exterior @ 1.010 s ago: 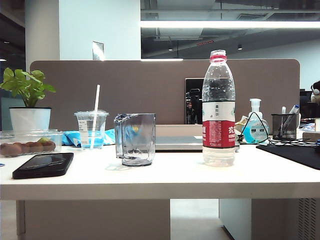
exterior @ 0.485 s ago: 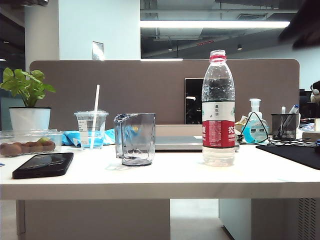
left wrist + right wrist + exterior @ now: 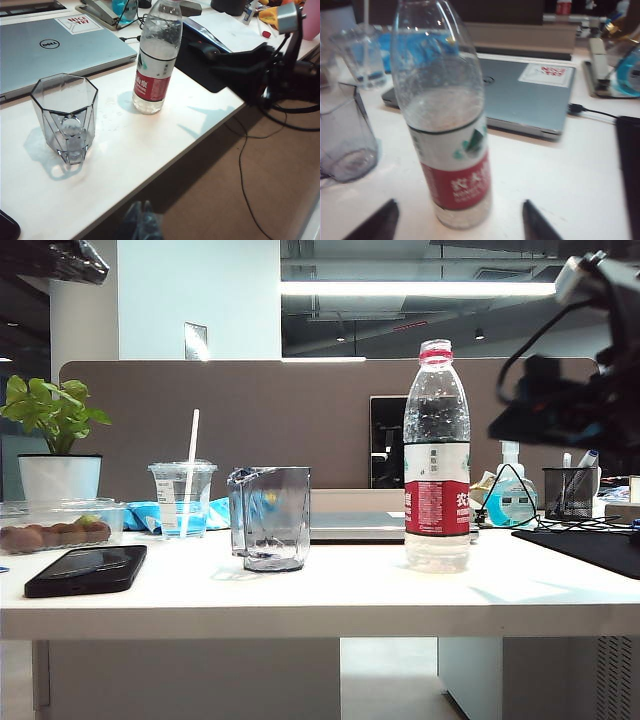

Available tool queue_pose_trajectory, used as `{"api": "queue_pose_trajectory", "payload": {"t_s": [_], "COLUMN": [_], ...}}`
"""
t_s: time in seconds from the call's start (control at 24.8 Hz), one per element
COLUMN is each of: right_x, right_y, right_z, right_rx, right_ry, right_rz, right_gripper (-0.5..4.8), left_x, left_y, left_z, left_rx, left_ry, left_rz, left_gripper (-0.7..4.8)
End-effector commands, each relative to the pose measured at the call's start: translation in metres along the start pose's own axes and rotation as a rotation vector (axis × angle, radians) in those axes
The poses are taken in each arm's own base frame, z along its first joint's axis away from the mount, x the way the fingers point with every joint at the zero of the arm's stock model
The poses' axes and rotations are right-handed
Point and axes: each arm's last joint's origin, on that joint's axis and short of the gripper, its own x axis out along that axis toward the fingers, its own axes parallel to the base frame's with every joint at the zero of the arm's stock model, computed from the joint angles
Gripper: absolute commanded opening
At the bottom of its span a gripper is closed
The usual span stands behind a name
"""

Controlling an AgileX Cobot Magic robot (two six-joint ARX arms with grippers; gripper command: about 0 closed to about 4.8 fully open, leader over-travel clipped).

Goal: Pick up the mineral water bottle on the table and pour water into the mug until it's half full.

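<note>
office partitions and a long ceiling light sit behind the table (image 3: 330, 605), a wide white desk whose bare front half seems kept free as working room, with the clutter pushed to the back and sides. on it, a closed silver laptop (image 3: 55, 50) lies flat behind the task's things, out of the way of any pour. a potted plant (image 3: 55, 440), a lidded cup with a straw (image 3: 183, 498), a black phone (image 3: 88, 570) and a tray of brown fruit (image 3: 55, 530) keep to the left end; a pen holder (image 3: 570, 492) and a sanitizer bottle (image 3: 511, 495) to the right end.

the mineral water bottle (image 3: 437, 460) stands upright on the table right of centre, cap off, partly full, so it is ready to tip once lifted. the mug (image 3: 270, 518) stands upright to its left, near but clearly apart, and looks empty; that gap leaves space for a gripper to come around the bottle.

the right gripper (image 3: 460, 220) is beside the bottle at the right of the exterior view, its two fingertips spread on either side of the bottle's lower body, grasping nothing, not yet touching as far as i can tell. this reads as lining up for a grip. the left gripper (image 3: 142, 225) is held high above the table's left end, well apart from the mug; its blurred fingertips seem close together, but i cannot tell if it is released or clenched.
</note>
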Motion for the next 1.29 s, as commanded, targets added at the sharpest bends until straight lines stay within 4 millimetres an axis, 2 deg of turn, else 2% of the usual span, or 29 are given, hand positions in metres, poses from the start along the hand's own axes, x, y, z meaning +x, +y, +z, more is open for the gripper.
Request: {"api": "queue_pose_trajectory", "payload": {"t_s": [0.04, 0.12, 0.28, 0.61, 0.97, 1.01, 1.05, 1.09, 1.13, 1.17, 1.29], "right_x": [0.013, 0.021, 0.042, 0.079, 0.116, 0.120, 0.121, 0.121, 0.122, 0.122, 0.122], "right_y": [0.003, 0.003, 0.002, 0.002, 0.002, 0.002, 0.002, 0.002, 0.002, 0.002, 0.002], "right_z": [-0.007, -0.016, -0.029, -0.025, -0.030, -0.032, -0.033, -0.034, -0.034, -0.034, -0.033], "right_rx": [-0.005, -0.008, -0.009, -0.015, -0.016, -0.015, -0.015, -0.015, -0.014, -0.014, -0.058], "right_ry": [-0.075, -0.101, -0.120, -0.145, -0.122, -0.119, -0.119, -0.113, -0.108, -0.103, -0.114], "right_rz": [0.056, 0.058, 0.071, 0.117, 0.165, 0.164, 0.164, 0.164, 0.164, 0.163, 0.162], "right_gripper": [3.92, 4.33, 4.45, 4.51, 4.62, 4.40, 3.94, 3.07, 2.78, 2.57, 2.56], "left_x": [-0.001, -0.001, -0.001, -0.001, -0.001, -0.001, -0.001, -0.001, -0.001, -0.001, -0.001], "left_y": [0.000, 0.000, 0.000, 0.005, 0.005, 0.005, 0.005, 0.005, 0.005, 0.005, 0.005], "left_z": [0.002, 0.002, 0.001, 0.000, 0.000, 0.000, 0.000, 0.000, 0.000, 0.000, 0.000], "left_rx": [0.030, 0.053, 0.088, 0.086, 0.085, 0.085, 0.085, 0.085, 0.085, 0.085, 0.085], "left_ry": [-0.010, -0.008, -0.002, 0.005, 0.004, 0.004, 0.004, 0.004, 0.004, 0.004, 0.004], "left_rz": [0.002, 0.002, 0.003, 0.179, 0.178, 0.178, 0.178, 0.178, 0.178, 0.178, 0.178], "left_gripper": [-0.04, -0.04, -0.04, -0.04, -0.04, -0.04, -0.04, -0.04, -0.04, -0.04, -0.04]}}
